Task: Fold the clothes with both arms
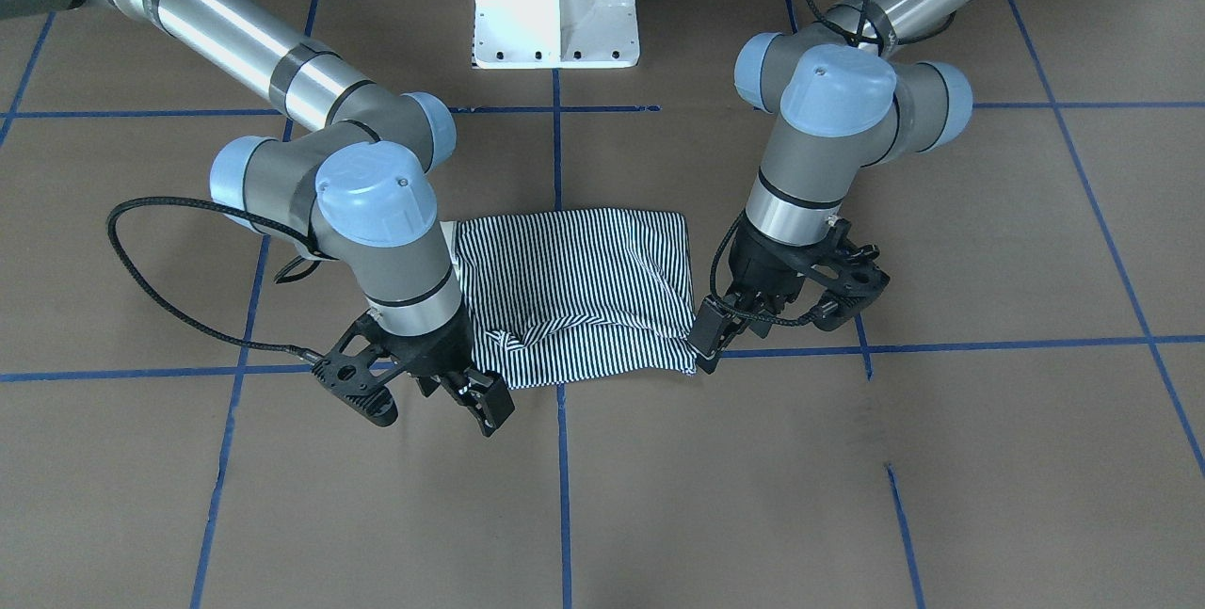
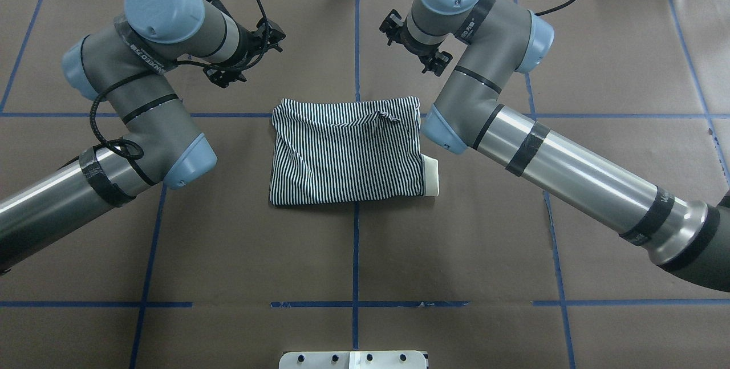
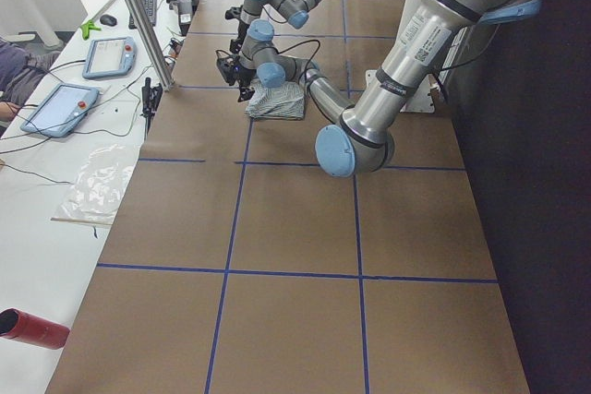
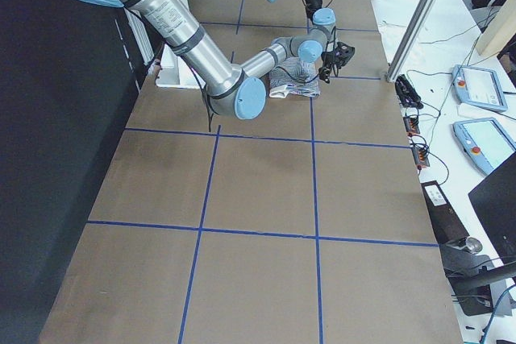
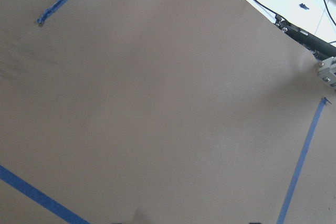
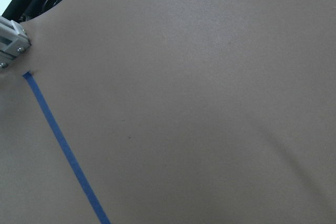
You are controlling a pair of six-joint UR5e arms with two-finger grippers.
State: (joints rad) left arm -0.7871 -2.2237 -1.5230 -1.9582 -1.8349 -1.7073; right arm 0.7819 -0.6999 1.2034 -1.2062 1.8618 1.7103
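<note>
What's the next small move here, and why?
Probably lift the left gripper and right gripper up and back, clear of the polo shirt. It already lies as a compact rectangle with only its collar poking out. Both grippers hang off its far edge holding no cloth, and both wrist views show just bare table.

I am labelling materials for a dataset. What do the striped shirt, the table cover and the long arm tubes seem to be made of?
Striped shirt: soft woven or knit cloth, matte; it lies limp with creases.
Table cover: probably brown paper, matte; it looks flat and thin, with blue tape lines.
Long arm tubes: likely metal, smooth satin silver; bright highlights run along them.
</note>
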